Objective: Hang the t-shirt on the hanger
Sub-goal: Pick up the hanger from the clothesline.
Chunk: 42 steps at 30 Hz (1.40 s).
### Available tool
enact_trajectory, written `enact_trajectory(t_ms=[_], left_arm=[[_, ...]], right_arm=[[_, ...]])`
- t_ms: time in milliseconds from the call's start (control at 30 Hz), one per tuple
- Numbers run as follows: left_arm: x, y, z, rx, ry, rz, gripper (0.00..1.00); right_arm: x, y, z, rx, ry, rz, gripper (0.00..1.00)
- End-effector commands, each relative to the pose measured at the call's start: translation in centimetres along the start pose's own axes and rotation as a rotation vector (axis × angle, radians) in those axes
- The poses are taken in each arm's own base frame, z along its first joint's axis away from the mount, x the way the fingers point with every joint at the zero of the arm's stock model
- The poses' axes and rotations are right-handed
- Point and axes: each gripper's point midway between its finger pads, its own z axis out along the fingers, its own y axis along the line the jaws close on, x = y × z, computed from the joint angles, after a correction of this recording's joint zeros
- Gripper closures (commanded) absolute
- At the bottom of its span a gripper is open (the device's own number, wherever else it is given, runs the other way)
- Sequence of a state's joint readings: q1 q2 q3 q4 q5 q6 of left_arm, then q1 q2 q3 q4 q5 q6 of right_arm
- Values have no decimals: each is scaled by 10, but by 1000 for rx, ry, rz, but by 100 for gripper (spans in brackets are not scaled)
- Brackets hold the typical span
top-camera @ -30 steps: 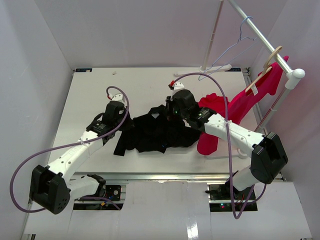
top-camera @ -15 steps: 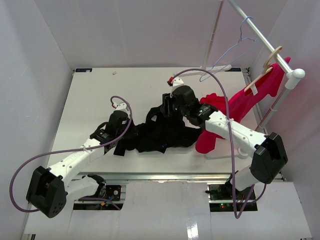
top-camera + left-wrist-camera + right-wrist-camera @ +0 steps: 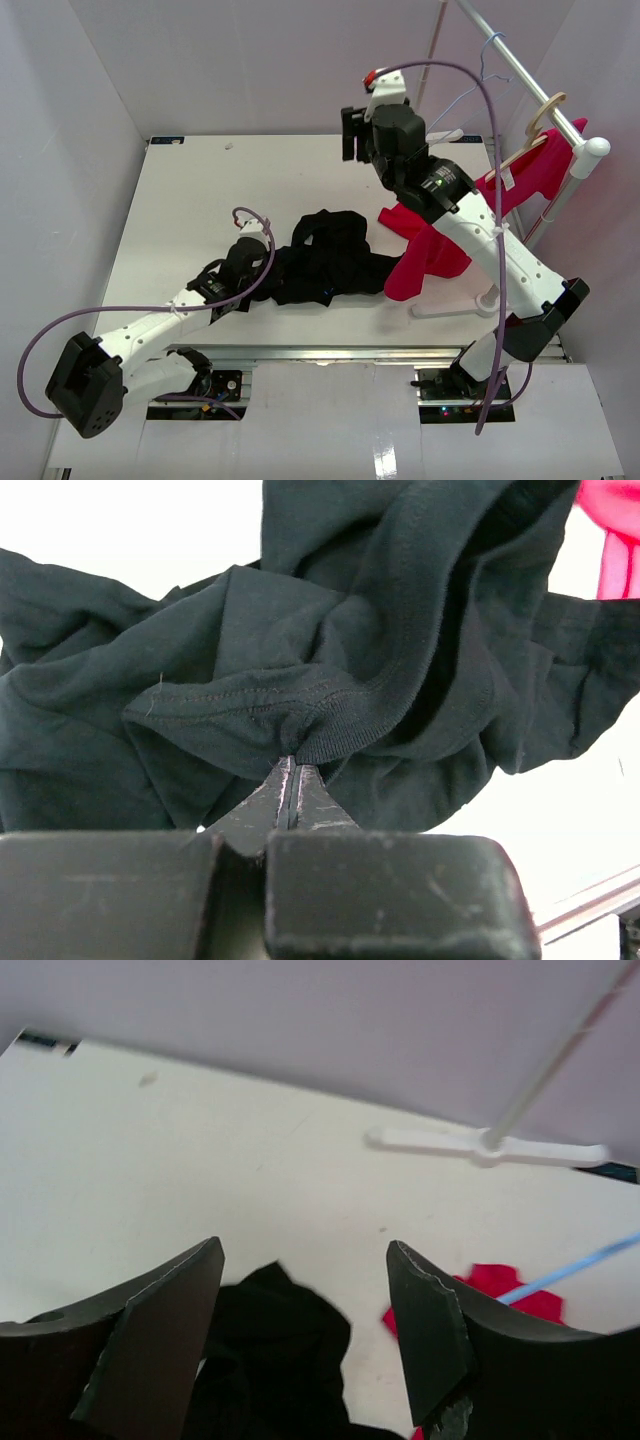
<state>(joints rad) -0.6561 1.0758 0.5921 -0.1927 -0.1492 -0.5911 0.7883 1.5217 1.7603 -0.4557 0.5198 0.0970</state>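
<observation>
The black t-shirt (image 3: 330,262) lies crumpled on the white table (image 3: 200,200), just left of a red shirt. My left gripper (image 3: 262,264) is at its left edge. In the left wrist view its fingers (image 3: 291,772) are shut on a ribbed edge of the t-shirt (image 3: 330,660). My right gripper (image 3: 352,135) is raised above the table's far middle, open and empty. In the right wrist view its jaws (image 3: 305,1260) stand wide apart above the t-shirt (image 3: 270,1360). The light-blue wire hanger (image 3: 468,95) hangs from the rail at the back right; a piece of it shows in the right wrist view (image 3: 580,1265).
A red shirt (image 3: 425,250) on a pale wooden hanger (image 3: 535,125) drapes from the white rail (image 3: 520,70) down onto the table. The rack's white base (image 3: 455,308) lies near the front right. White walls enclose the table.
</observation>
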Motion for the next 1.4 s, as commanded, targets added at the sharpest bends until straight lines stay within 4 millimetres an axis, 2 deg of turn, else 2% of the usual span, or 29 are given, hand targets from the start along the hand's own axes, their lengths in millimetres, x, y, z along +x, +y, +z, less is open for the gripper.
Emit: enact_trajectory(t_ms=[0, 100, 200, 300, 400, 567, 700, 867, 1100, 1367], left_arm=[[-2, 2, -4, -12, -87, 32, 100], [2, 2, -4, -10, -85, 49, 100], [3, 3, -5, -22, -98, 59, 100], [5, 1, -6, -14, -99, 66, 100], [4, 2, -6, -31, -97, 82, 100], [7, 2, -5, -33, -92, 84, 100], [8, 1, -3, -35, -82, 92, 100], [9, 1, -3, -33, -79, 95, 100], [9, -2, -4, -26, -82, 99, 100], [10, -2, -5, -24, -77, 106, 100]], right_arm=[[-65, -70, -28, 373, -150, 62, 26], [-64, -85, -31, 467, -160, 99, 24], [-46, -92, -26, 536, -128, 97, 24], [-26, -105, -30, 634, -107, 107, 25], [-14, -114, -34, 648, -114, 175, 26], [10, -121, -23, 669, -84, 204, 26], [19, -139, -19, 745, -78, 213, 26], [34, -159, -11, 774, -87, 324, 28], [36, -176, 8, 812, -88, 355, 30], [32, -175, 16, 787, -98, 347, 44]])
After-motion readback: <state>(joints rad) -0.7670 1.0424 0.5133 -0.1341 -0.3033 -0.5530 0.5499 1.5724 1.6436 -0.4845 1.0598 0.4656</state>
